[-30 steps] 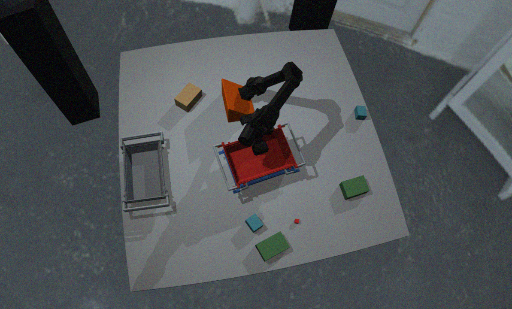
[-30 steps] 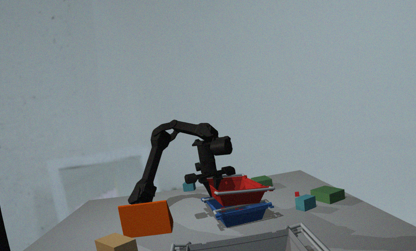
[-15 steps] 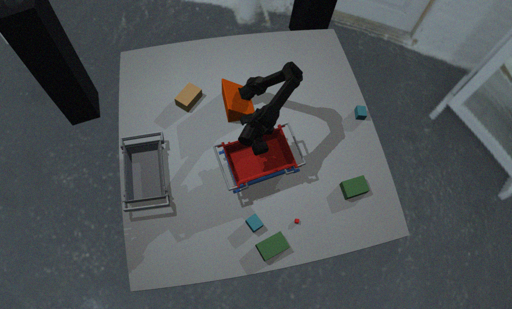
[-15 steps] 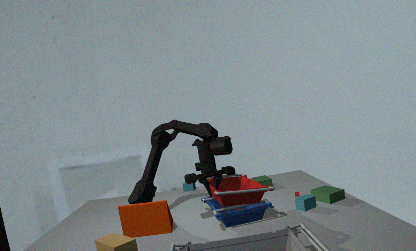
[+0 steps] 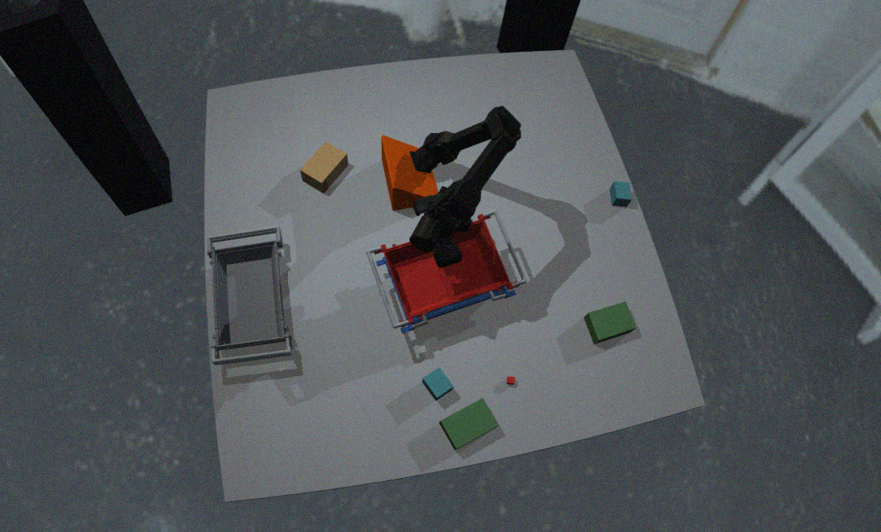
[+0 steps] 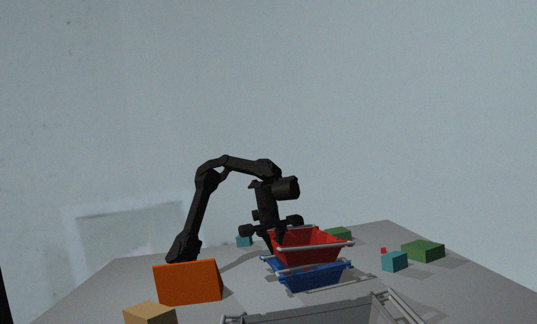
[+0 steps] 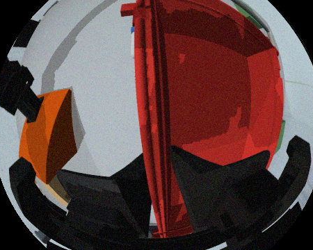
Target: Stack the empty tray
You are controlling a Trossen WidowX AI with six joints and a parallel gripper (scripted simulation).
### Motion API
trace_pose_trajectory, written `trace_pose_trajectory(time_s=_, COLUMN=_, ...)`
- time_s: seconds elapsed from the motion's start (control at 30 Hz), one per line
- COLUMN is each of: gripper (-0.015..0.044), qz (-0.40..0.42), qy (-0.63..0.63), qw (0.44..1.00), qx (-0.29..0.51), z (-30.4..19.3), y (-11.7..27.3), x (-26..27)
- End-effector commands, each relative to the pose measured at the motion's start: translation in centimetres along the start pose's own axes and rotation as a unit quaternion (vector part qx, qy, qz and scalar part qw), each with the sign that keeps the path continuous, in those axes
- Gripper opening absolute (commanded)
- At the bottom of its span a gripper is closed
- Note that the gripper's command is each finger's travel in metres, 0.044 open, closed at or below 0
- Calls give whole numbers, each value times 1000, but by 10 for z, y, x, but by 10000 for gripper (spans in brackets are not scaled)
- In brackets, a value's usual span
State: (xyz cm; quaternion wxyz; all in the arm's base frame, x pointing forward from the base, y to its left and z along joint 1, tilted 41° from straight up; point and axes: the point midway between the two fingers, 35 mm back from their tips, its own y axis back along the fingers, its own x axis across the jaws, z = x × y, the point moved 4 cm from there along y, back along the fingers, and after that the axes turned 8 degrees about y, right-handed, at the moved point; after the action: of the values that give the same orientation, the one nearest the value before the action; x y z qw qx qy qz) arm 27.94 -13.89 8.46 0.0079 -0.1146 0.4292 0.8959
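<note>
My gripper (image 6: 276,243) (image 7: 161,151) is shut on the side rim of the empty red tray (image 5: 423,284) (image 6: 310,255) (image 7: 212,87). It holds the red tray upright and nearly level above the blue tray (image 5: 463,304) (image 6: 316,281), which stands on the table. The red tray's own wire bars (image 5: 383,291) (image 6: 316,246) are swung out over its ends. The blue tray's near bar (image 6: 316,266) seems to lie in across its top; the far one is mostly hidden. Small red blocks show between the trays. I cannot tell whether they touch.
A grey tray (image 5: 251,253) (image 6: 322,312) stands at the table's left edge in the top view. An orange block (image 5: 407,175) (image 6: 187,281) (image 7: 38,132) is beside the arm, a tan block (image 5: 324,164) left of it. Green and teal blocks and a small red cube (image 5: 510,380) lie around.
</note>
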Motion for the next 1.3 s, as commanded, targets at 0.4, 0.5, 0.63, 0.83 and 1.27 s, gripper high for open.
trace_pose_trajectory(time_s=0.4, gripper=0, qz=10, qy=-1, qw=1000, qx=-7, z=5, y=-15, x=3)
trace_pose_trajectory(time_s=0.5, gripper=0, qz=10, qy=-1, qw=1000, qx=-7, z=5, y=-15, x=3)
trace_pose_trajectory(time_s=0.63, gripper=0, qz=10, qy=-1, qw=1000, qx=-7, z=5, y=-15, x=3)
trace_pose_trajectory(time_s=0.83, gripper=0, qz=10, qy=-1, qw=1000, qx=-7, z=5, y=-15, x=3)
trace_pose_trajectory(time_s=1.27, gripper=0, qz=10, qy=-1, qw=1000, qx=-7, z=5, y=-15, x=3)
